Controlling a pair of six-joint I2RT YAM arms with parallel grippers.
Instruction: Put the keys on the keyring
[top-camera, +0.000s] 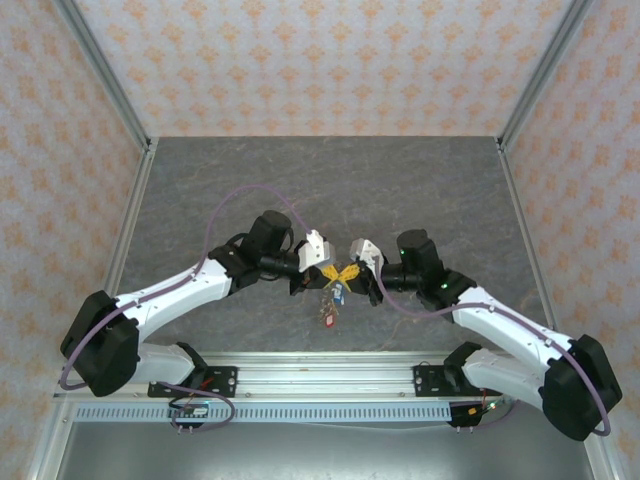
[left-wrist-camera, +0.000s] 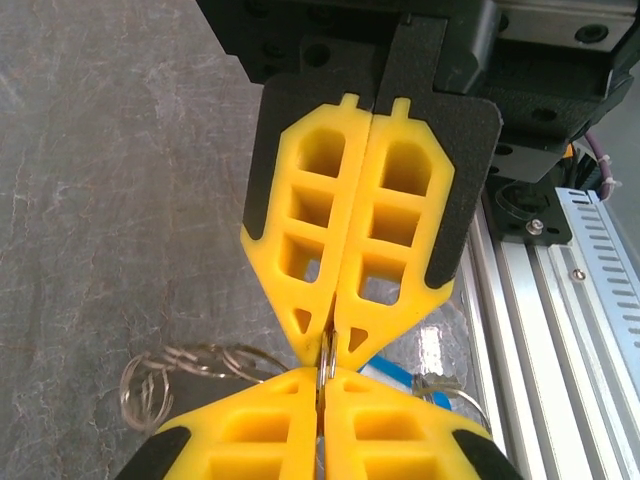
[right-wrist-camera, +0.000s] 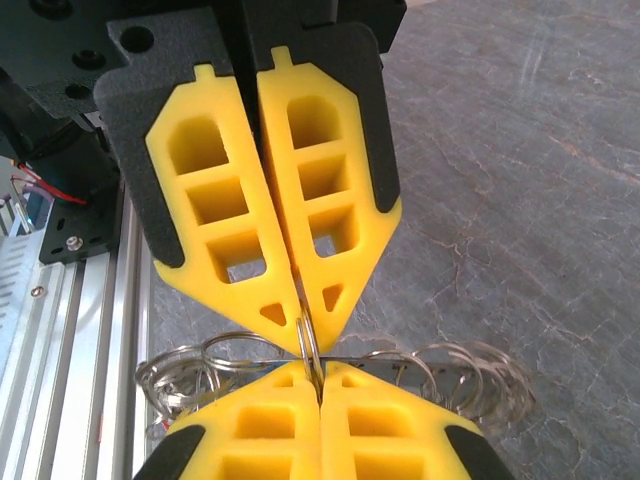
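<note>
Both grippers meet tip to tip above the table's near middle. My left gripper (top-camera: 330, 274) (left-wrist-camera: 325, 372) and my right gripper (top-camera: 347, 272) (right-wrist-camera: 318, 368) are each shut on the same thin wire loop (left-wrist-camera: 328, 352) (right-wrist-camera: 312, 338) of the keyring. The keyring's linked metal loops (right-wrist-camera: 440, 362) (left-wrist-camera: 180, 362) spread out to both sides under the yellow fingers. A blue key (top-camera: 338, 293) (left-wrist-camera: 398, 372) and a red key (top-camera: 327, 318) hang below the grippers. I cannot make out the yellow key among the yellow fingers.
The grey stone-patterned table (top-camera: 320, 180) stretches away behind the grippers, closed in by patterned walls. An aluminium rail (top-camera: 320, 365) (left-wrist-camera: 545, 290) (right-wrist-camera: 60, 330) with the arm bases runs along the near edge.
</note>
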